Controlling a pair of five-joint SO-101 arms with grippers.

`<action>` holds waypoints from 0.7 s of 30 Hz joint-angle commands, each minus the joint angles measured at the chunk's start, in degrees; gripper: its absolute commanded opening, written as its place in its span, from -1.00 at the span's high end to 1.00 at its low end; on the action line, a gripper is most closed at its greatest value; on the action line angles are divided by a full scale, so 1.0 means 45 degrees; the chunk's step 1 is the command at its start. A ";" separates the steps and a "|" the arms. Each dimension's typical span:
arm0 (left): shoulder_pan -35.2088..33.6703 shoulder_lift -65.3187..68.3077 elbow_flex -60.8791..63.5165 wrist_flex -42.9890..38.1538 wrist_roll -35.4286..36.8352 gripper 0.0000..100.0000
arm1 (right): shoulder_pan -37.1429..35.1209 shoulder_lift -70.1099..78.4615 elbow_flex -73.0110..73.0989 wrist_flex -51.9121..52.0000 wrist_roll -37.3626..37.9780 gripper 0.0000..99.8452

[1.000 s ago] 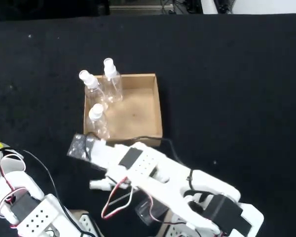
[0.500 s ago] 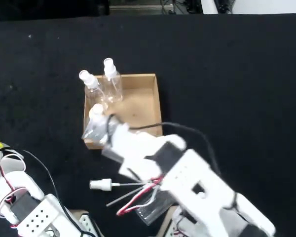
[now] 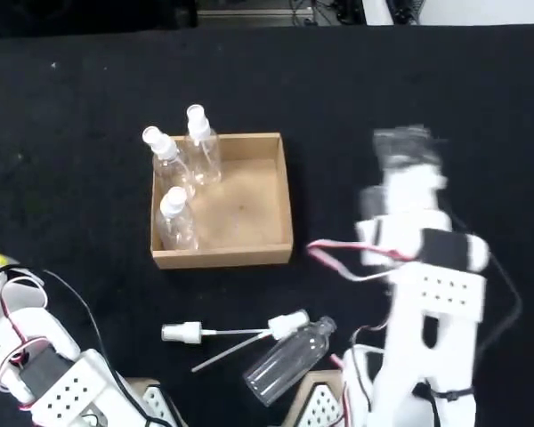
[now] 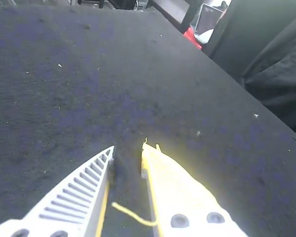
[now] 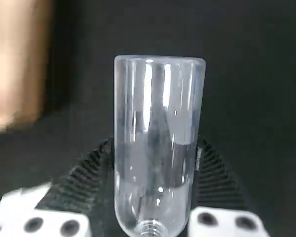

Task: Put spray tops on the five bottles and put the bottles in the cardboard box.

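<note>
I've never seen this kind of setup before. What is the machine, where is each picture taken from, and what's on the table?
Two small robot arms sit at a black table. One picture looks down from above; the other two come from cameras on each arm's wrist. At the left side of the cardboard box stand three capped bottles. A bare bottle and two loose spray tops lie nearer the arms. The left hand is open and empty; the right hand grips another clear bottle.

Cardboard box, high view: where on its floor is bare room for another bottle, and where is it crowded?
The brown cardboard box has bare floor along its right wall, from far wall to near wall. Its left side is crowded: three clear plastic bottles with white spray tops stand there.
</note>
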State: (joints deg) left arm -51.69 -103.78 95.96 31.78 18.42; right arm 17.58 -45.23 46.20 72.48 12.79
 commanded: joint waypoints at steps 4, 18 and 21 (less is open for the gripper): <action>0.0107 -0.0156 0.0244 -0.0332 0.0000 0.83 | 0.4552 0.1963 0.0420 -0.3087 -0.4220 0.71; 0.0068 -0.0156 0.0264 -0.0332 -0.0020 0.83 | 0.3321 0.6144 -0.3233 -0.0469 -0.4493 0.13; 0.0068 -0.0156 0.0264 -0.0332 -0.0020 0.83 | 0.3341 0.6144 -0.4562 0.0996 -0.1426 0.12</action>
State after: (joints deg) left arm -51.69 -103.78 95.96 31.78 18.42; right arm 34.02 -17.45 33.27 71.34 -5.23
